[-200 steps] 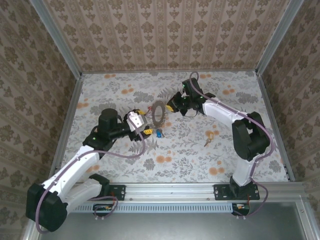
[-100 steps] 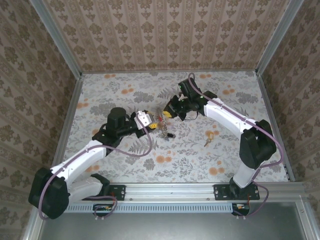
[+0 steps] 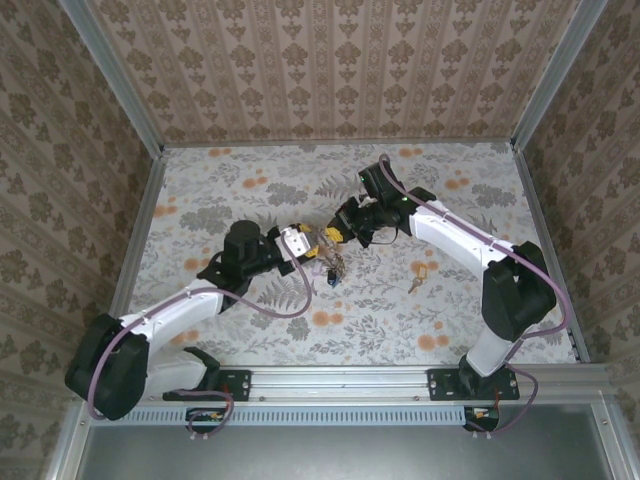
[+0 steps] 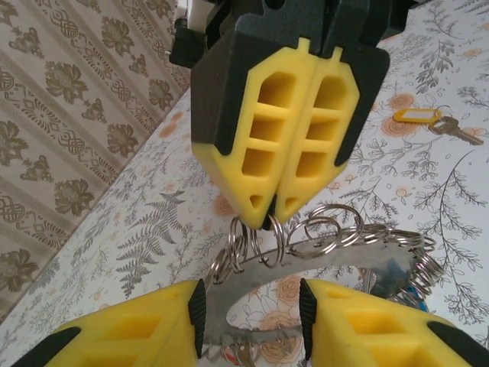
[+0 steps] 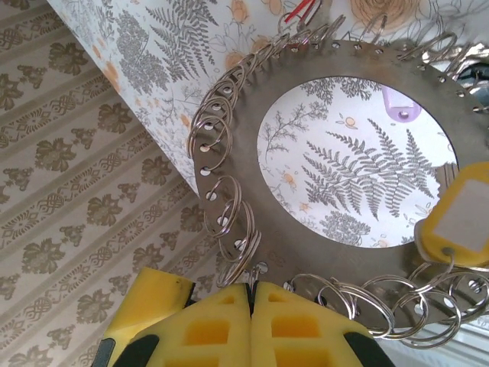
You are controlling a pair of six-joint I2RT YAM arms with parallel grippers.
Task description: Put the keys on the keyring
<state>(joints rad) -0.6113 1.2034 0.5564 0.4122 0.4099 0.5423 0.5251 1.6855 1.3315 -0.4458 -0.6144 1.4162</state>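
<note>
Fabric printed with grey ferns and orange blossoms on a pale ground is spread over the whole tabletop (image 3: 250,190), from the far edge to the metal rail (image 3: 330,378) fixed along the near edge. The tabletop is closed in on three sides by walls (image 3: 330,70) papered in brown and beige stripes of damask ornament. Pale metal posts (image 3: 112,75) are set at the two far corners.

The keyring (image 3: 326,240) is held off the cloth above the middle of the tabletop, between the two arms. Its flat dark band is strung along the rim with many small wire loops (image 5: 229,206), and a yellow tag (image 5: 458,222) hangs from one of them. Through the open centre the fern print is seen, along with a small violet tag (image 5: 397,103).

The near rim of the keyring is between the yellow fingers of the left pincer (image 4: 252,325), with the pads still apart, so the keyring is not grasped there. The right pincer (image 5: 250,294) is clenched tight on the opposite rim, where a wire loop hangs.

One of the keys (image 3: 420,271), with a yellow tag, lies on the cloth between the middle and the right edge, well apart from the keyring.
</note>
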